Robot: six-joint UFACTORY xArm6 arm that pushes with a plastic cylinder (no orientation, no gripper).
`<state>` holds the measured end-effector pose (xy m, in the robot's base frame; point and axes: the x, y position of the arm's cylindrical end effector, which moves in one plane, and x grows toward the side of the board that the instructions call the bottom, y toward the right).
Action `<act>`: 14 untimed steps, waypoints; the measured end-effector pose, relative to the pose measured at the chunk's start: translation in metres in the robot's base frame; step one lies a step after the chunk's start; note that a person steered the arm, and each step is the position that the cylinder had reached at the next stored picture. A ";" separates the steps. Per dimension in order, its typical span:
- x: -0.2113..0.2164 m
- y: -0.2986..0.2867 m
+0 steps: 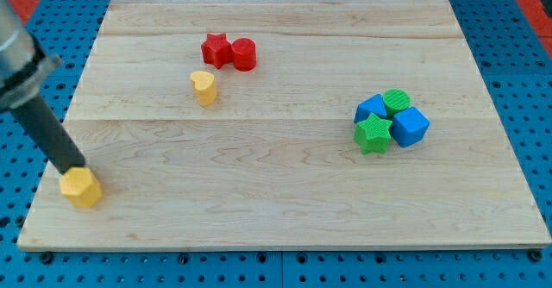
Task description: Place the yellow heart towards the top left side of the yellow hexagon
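The yellow heart stands on the wooden board in the upper left part, just below the red blocks. The yellow hexagon lies near the board's bottom left corner. My tip is at the hexagon's top left edge, touching or nearly touching it. The dark rod runs up to the view's left edge. The heart is far from the hexagon, up and to the right of it.
A red star and a red cylinder sit side by side near the top. At the right, a blue block, a green cylinder, a green star and a blue cube form a cluster.
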<state>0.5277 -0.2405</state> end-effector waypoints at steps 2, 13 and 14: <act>-0.074 0.116; -0.038 -0.008; -0.012 -0.004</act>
<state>0.5154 -0.2442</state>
